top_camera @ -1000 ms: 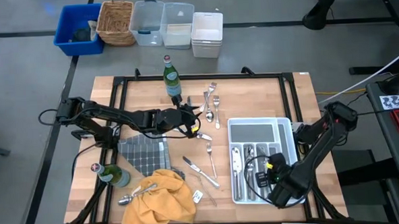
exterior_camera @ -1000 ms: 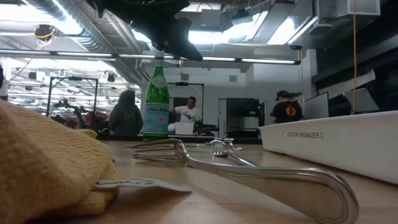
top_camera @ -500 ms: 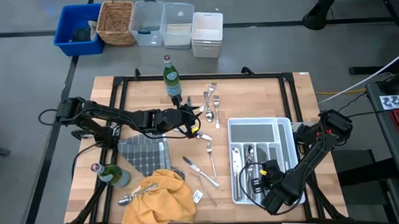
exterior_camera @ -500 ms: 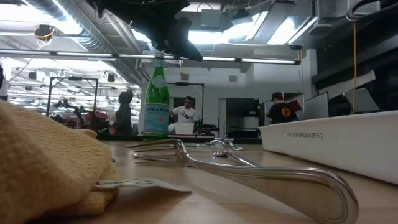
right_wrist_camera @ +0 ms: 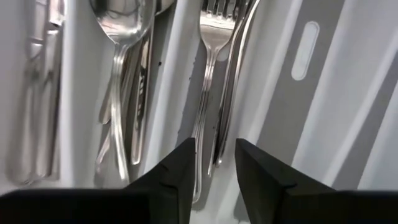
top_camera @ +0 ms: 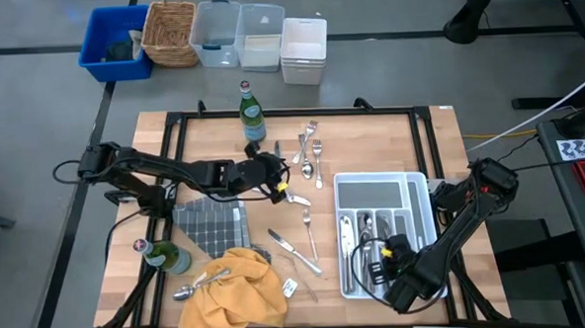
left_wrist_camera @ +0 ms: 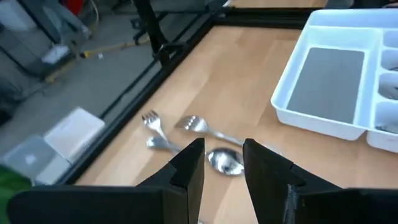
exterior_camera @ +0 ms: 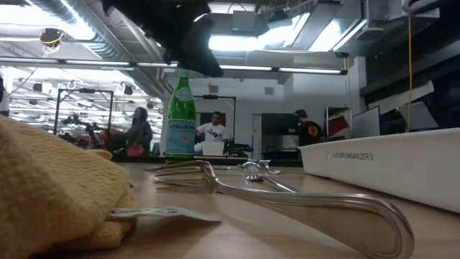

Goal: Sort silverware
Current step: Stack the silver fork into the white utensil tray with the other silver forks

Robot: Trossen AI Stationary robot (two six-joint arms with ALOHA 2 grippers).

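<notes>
Hovering over the far middle of the light wooden desk (top_camera: 371,141), our left gripper (left_wrist_camera: 224,163) has its fingers spread a little and holds nothing; it hangs above a loose cluster of shiny metal forks and a spoon (left_wrist_camera: 205,135) lying near the far edge. Our right gripper (right_wrist_camera: 213,163) hangs over the white divided plastic tray (top_camera: 424,193) by the right edge, fingers parted and empty, above forks and spoons already sorted (right_wrist_camera: 208,74).

Risks, as we judge them: the cluster pieces touch and overlap, so a pinch there could lift two at once or flick a neighbour away. The tall green glass bottle (top_camera: 252,117) stands just beside the left arm and could be knocked over. Thin, flat metal on wood may slip from the fingertips.

Orientation: cluster pieces run roughly far-to-near, fork heads toward the far edge. Tray pieces lie along the compartments, far-to-near. More silverware lies mid-desk (top_camera: 294,245), slanted, and some rests on the crumpled yellow cloth (top_camera: 234,290) at the near left corner.
</notes>
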